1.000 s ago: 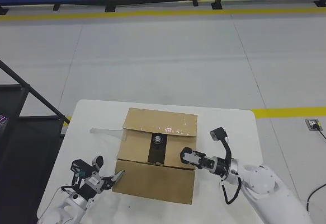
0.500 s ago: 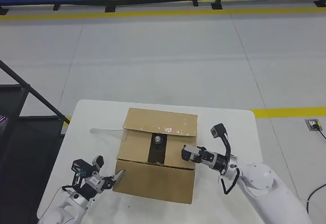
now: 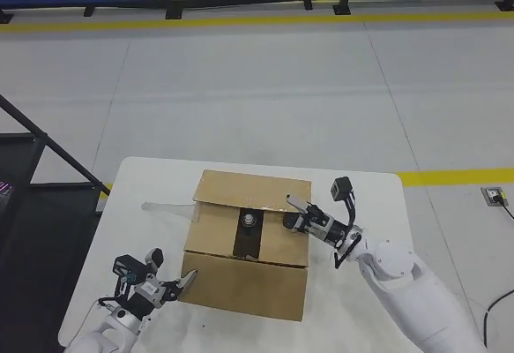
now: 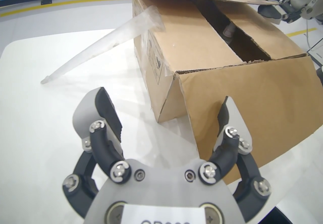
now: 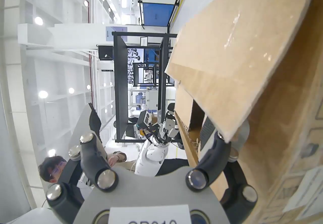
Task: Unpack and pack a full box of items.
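At the near left corner of the brown cardboard box [image 3: 214,231], the left gripper [image 4: 164,96] is held with fingers spread, just beside the hanging near flap. A clear strip of tape [image 4: 101,43] is seen trailing from the box's left side, and a small dark capped item [image 3: 249,219] is seen inside through the gap in its top. At the box's far right flap the right gripper [image 5: 149,114] is held with fingers spread, one tucked under the flap's edge and the other clear of it.
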